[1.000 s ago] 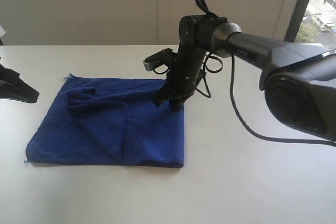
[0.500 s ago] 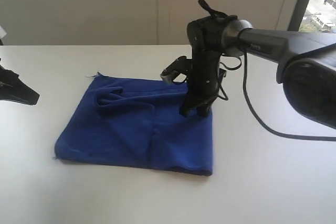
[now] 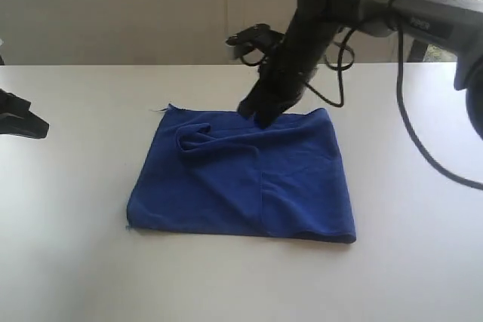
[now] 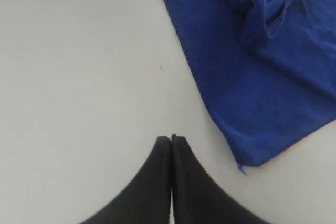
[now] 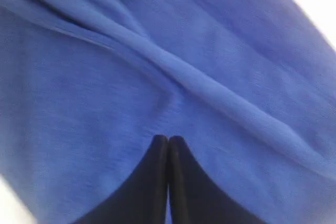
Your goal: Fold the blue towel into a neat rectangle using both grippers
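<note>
Nearest on the white surface (image 3: 75,277): the blue towel (image 3: 241,194), lying doubled over, near edge rounded into a fold, a loose thread at its near left corner. Further in, a rumpled ridge of cloth toward the towel's far left corner. At the towel's far edge, the right claw (image 3: 256,113), closed tight with nothing seen between the tips, pointing down at the cloth; contact hard to judge, wrist view blurred. Left of the towel and apart from it, the left claw (image 3: 34,127), closed on nothing, cut off by the frame edge, arm out of sight.
</note>
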Tool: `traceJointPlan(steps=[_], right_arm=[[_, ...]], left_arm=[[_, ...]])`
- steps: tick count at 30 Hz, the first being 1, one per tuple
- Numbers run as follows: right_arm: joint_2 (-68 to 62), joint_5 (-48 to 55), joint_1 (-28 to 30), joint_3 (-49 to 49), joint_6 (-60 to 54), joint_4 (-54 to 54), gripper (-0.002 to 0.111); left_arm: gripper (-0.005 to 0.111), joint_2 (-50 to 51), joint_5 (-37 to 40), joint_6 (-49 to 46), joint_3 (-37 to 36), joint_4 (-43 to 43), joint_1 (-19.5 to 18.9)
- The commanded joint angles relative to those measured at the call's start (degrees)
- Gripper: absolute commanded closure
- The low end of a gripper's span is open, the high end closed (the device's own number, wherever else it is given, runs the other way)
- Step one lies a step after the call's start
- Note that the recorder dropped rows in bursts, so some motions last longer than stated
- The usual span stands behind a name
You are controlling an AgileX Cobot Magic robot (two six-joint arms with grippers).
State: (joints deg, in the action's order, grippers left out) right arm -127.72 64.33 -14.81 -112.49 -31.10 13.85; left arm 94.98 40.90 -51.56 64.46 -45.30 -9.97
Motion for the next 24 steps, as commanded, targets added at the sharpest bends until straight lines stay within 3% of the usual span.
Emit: traceJointPlan(steps=[1,6,11,24], right_arm=[[-3.6,-0.2,-8.8,0.0,-2.9,3.6,0.108],[-8.5,-6.6,-13.8,0.0,5.0,-7.2,0.108],[-11.0,5.6,-15.4,0.0,0.2,-3.4,0.108],[-3.2,5.6,-15.4,0.0,2.3,0.0,0.108]], left_arm=[[0.107,-0.2,-1.0,0.3,0.3,-2.2,-0.1],[0.107,-0.2,-0.2,0.3,0.3,-2.2,-0.1],[0.107,-0.2,-0.3,0.3,0.3,-2.4,-0.1],[0.107,-0.2,0.9,0.2,0.3,-3.4,-0.1]])
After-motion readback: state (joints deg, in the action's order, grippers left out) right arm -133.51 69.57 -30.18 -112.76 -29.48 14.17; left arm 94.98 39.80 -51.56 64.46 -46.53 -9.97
